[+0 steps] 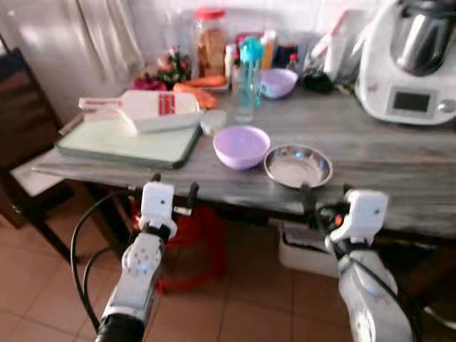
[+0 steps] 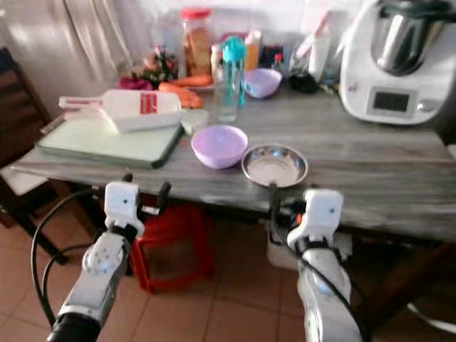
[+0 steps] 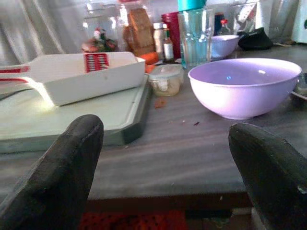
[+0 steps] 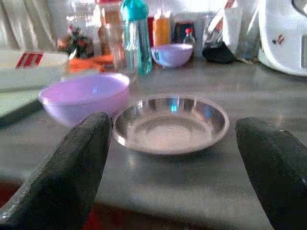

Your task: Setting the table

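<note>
The right gripper (image 4: 170,191) is spread wide, with the steel plate (image 4: 170,125) straight ahead of it near the table (image 1: 399,160) edge. The left gripper (image 3: 163,167) is also wide, facing the gap between the cutting board and the purple bowl (image 3: 244,86). A low approach may strike the table edge; the shallow rim could slip.

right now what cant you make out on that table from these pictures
- Red-lidded glass jar at the back: contents blurred in the eye views, too soft to name.
- Small bottles behind the teal-capped clear bottle: labels too small and blurred.
- White kitchen machine: cut off by the top and right edges of the left eye view.
- Screen on that machine: too blurred to read.
- Under the grey wooden table: a red stool partly hidden by the left arm.
</note>
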